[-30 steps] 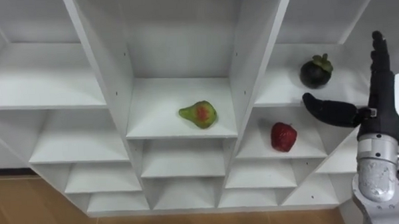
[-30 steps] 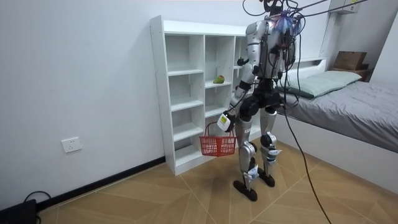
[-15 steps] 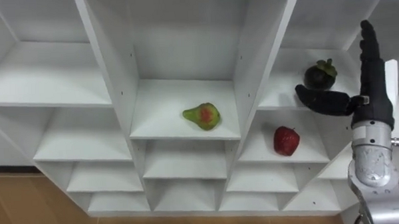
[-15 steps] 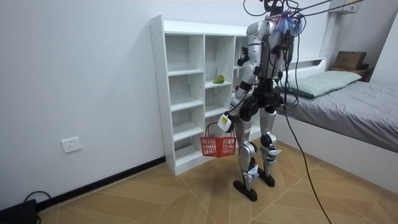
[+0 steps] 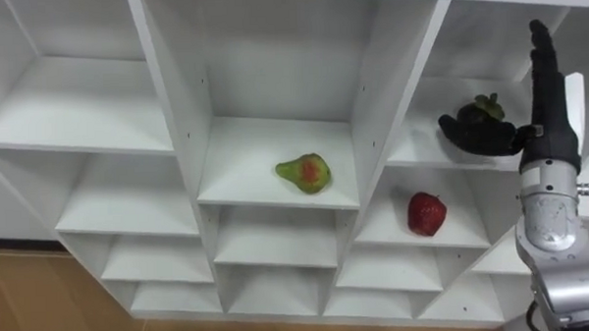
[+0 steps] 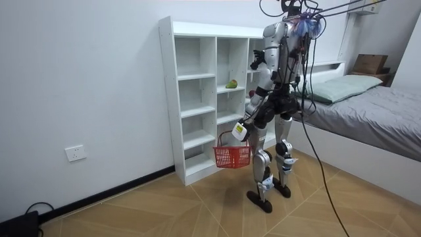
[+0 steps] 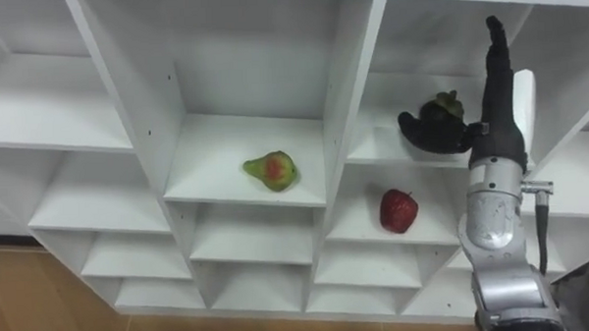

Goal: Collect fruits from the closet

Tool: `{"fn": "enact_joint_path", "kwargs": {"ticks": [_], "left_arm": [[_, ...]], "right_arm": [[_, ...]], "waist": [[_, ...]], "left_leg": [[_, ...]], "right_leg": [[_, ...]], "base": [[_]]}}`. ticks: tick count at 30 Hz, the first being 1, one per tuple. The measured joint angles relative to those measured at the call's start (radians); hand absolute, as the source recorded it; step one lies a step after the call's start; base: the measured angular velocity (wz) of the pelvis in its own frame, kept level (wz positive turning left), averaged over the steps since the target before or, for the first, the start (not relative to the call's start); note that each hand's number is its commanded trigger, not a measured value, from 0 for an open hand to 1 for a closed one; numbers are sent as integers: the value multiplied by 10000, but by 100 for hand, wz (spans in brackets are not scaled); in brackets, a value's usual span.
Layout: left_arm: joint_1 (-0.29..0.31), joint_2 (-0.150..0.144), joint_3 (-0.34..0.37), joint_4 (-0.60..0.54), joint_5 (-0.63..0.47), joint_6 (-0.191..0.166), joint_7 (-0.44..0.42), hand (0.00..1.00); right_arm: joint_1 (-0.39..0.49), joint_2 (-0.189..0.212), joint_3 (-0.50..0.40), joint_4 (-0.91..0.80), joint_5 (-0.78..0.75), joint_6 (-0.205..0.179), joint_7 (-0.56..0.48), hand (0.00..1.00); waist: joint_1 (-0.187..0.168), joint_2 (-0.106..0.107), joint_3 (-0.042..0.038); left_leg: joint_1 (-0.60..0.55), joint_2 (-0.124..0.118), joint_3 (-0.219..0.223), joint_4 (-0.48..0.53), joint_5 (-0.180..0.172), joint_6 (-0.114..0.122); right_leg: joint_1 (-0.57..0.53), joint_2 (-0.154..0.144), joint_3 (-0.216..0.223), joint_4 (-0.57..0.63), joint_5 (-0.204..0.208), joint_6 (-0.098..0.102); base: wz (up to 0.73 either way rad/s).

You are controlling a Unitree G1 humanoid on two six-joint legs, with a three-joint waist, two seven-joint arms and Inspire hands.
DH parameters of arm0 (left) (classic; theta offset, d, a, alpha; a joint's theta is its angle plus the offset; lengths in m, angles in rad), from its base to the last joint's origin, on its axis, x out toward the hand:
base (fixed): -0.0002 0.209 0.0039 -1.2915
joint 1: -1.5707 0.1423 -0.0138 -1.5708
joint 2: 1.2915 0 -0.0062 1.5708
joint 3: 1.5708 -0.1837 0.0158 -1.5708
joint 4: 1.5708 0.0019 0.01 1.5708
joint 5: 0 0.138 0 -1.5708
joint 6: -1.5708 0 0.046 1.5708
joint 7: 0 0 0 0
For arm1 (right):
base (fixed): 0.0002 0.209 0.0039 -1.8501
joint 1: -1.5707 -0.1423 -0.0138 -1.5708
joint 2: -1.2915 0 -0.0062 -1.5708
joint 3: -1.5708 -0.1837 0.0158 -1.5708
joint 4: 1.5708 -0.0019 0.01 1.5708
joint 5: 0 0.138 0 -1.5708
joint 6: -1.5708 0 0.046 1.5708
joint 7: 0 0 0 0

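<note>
Right hand (image 5: 552,127): it was up at the closet's (image 5: 260,157) right column, fingers straight and pointing upward, thumb stretched sideways across the front of the mangosteen (image 5: 481,112). The hand was wide open and gripped nothing.
Mangosteen: it sat on the right column's upper shelf, about midway back, its leafy cap showing above the thumb. Whether the thumb touched it could not be told.
Strawberry (image 5: 426,213): it was one shelf down in the same column, near the front edge, well clear of the hand.
Pear (image 5: 304,172): it lay on its side in the middle column, toward the front right of its shelf.
Left hand (image 6: 239,131): it was low by the thigh, closed round the handle of the red basket (image 6: 231,157), which hung beneath it.
Basket: what it held could not be made out.
Robot: it stood upright facing the closet, with the bed (image 6: 375,105) behind it.
</note>
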Motion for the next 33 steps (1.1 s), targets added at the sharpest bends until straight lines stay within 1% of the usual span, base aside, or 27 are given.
{"fn": "enact_joint_path", "kwargs": {"ticks": [2,5,9,11,13,14,16,18,20,22,23,26,29,33], "left_arm": [[27,2,10,-61,3,157,-36,100],[38,8,78,-76,47,266,-174,100],[32,13,128,-83,212,343,-209,100],[33,17,140,-81,212,373,-210,100],[12,28,211,-80,211,430,-212,100],[15,30,279,-81,215,457,-210,100],[20,39,324,-77,212,536,-203,100],[22,39,325,-84,212,578,-201,100],[13,40,323,-99,212,651,-194,100],[8,42,321,-167,212,736,-194,100],[-19,50,319,-177,212,762,-194,100],[-20,83,314,-183,214,794,-195,100],[-20,100,306,-185,212,799,-184,100],[-16,101,302,-245,196,820,-150,100]], "right_arm": [[-46,-11,-1,238,37,251,303,0],[-107,-104,-1,384,347,426,636,0],[-197,-253,1,405,748,467,816,0],[-330,-343,0,550,818,598,884,0],[-475,-407,-3,931,988,640,1012,0],[-618,-424,-7,1218,1197,650,1105,0],[-835,-436,-59,1595,1246,660,1367,0],[-904,-445,-183,1849,1268,681,1619,0],[-961,-462,-201,2025,1540,828,1898,0],[-988,-503,-199,2068,1581,829,2090,0],[-1031,-566,-197,2223,1625,817,2156,0],[-1285,-653,-193,2749,1679,802,2323,0],[-1373,-695,-192,2935,1675,900,2533,0],[-1412,-702,-195,3104,1670,925,2627,0]], "waist": [[21,37,-15],[67,112,-59],[71,127,-68],[73,92,-54],[74,31,-43],[81,-9,-21],[50,-51,-3],[19,-83,-24],[10,-98,-34],[-1,-103,-42],[7,-123,-60],[20,-140,-72],[24,-162,-85],[40,-165,-89]], "left_leg": [[-19,-1,-12,3,0,0],[-26,-10,-32,0,0,1],[-23,-18,-48,2,6,6],[-16,-26,-55,3,8,8],[-15,-26,-60,4,8,8],[-18,-26,-64,4,9,7],[-27,-25,-65,11,9,7],[-48,-32,-83,18,9,8],[-46,-31,-82,25,9,7],[-47,-30,-98,35,9,8],[-24,-32,-128,51,9,8],[2,-32,-174,101,9,7],[-33,-36,-211,141,7,5],[-13,-37,-222,158,5,5]], "right_leg": [[10,-5,-5,13,0,0],[18,-14,-22,16,0,0],[31,-21,-33,4,0,0],[59,-22,-37,-17,-1,2],[65,-21,-37,-18,-1,2],[64,-19,-34,-19,-1,2],[57,-22,-46,-20,-1,2],[55,-29,-71,-24,-2,3],[51,-27,-91,-23,-2,3],[54,-33,-149,-23,-2,3],[54,-40,-177,-24,-2,3],[129,-45,-243,-26,-2,2],[179,-45,-277,-28,-2,2],[163,-43,-283,-35,-4,0]], "base": [[0],[0],[0],[0],[0],[0],[0],[0],[0],[2],[6],[6],[6],[0]]}}
